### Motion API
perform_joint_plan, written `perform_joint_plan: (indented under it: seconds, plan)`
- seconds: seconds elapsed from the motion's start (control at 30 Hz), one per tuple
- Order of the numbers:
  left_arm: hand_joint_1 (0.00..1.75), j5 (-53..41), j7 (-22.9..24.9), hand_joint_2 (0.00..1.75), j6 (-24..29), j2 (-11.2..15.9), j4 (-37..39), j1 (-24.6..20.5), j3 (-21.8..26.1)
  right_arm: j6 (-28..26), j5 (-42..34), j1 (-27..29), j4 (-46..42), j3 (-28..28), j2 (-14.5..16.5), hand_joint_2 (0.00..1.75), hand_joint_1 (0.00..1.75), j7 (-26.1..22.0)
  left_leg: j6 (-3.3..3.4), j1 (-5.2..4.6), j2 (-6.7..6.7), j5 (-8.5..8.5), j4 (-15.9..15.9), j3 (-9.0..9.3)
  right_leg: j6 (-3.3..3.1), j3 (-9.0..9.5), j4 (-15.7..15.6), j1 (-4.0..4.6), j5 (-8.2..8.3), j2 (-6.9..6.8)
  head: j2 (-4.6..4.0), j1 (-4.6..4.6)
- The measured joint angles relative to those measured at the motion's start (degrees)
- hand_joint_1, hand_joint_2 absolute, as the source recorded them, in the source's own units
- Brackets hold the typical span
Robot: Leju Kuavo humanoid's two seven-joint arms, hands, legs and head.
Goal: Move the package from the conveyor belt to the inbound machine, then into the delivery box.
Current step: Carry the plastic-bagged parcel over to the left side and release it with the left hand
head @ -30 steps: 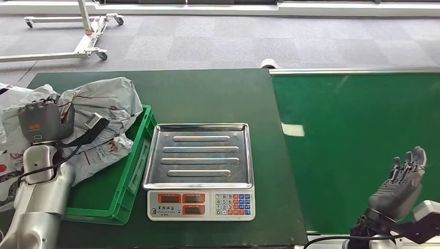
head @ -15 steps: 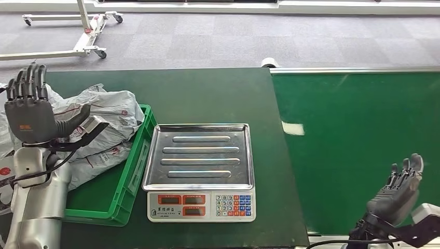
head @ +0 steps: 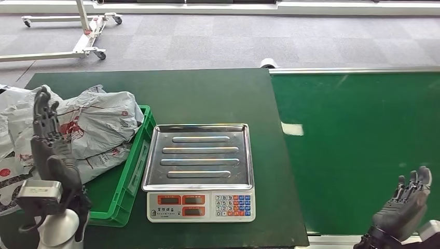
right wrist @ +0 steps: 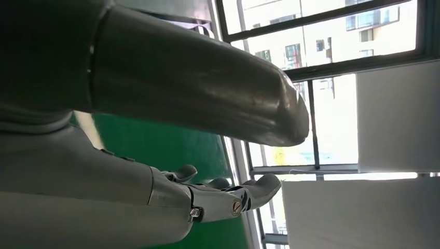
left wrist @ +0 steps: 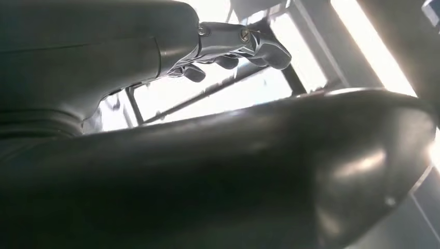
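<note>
Left of the weighing scale, the grey package lies crumpled across the far end of the green crate, spilling over the crate's outer side onto other grey mail bags; its long axis runs roughly across the desk, sideways to the scale, with its rounded end toward the scale's far left corner and its red-printed face turned up. Nothing grips it. Near the crate's outer front corner the left hand stands raised with its fingers straight, pointing up and slightly apart, holding nothing, its thumb side turned toward the camera; it rises in front of the package's outer half and hides part of it. A small grey box sits at that wrist. Right of the scale, past the desk's edge, the conveyor belt stretches away as a bright green surface, and the right hand hovers over its near right corner, palm open and fingers spread, holding nothing. Directly between crate and belt, the scale shows a bare ribbed steel pan and a keypad along its front. Beyond the desk's far edge lies grey carpet with a white wheeled frame well behind the crate.
</note>
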Motion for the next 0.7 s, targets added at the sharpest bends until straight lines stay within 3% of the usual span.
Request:
perform_joint_plan:
  seconds: [0.1,0.27,0.47,0.7]
  plan:
    - [0.00,4.9,1.5,0.00,-5.4,-3.0,2.4,1.9,-3.6,-0.2,1.9,0.7,-1.5,1.3,0.9,0.00,0.00,0.2,0.01,-0.04,-0.06,0.01,0.0,0.00,0.01,0.02,0.0,-0.03,0.00,-0.04,0.00,-0.01]
    - [0.00,9.3,0.8,0.00,-8.7,-7.5,9.3,3.5,-7.9,-0.1,5.4,2.4,-5.0,5.6,2.1,0.00,0.00,0.0,0.00,-0.03,-0.09,0.00,0.0,-0.03,0.01,0.01,0.0,-0.01,-0.01,-0.06,0.00,-0.01]
    - [0.00,9.5,-1.0,0.00,-7.6,-9.7,14.1,3.7,-10.0,-1.0,8.7,2.9,-6.2,13.7,2.2,0.00,0.00,0.1,0.00,-0.02,-0.09,0.00,0.0,-0.03,0.00,0.00,0.0,0.01,-0.03,-0.05,0.00,0.00]
    - [0.00,8.2,-2.3,0.00,-3.0,-10.2,14.3,4.4,-10.2,-4.1,13.1,2.5,-5.9,23.1,2.2,0.00,0.00,0.5,-0.03,0.01,-0.10,0.02,0.0,-0.03,-0.01,0.02,0.0,0.03,-0.04,-0.06,0.00,-0.01]
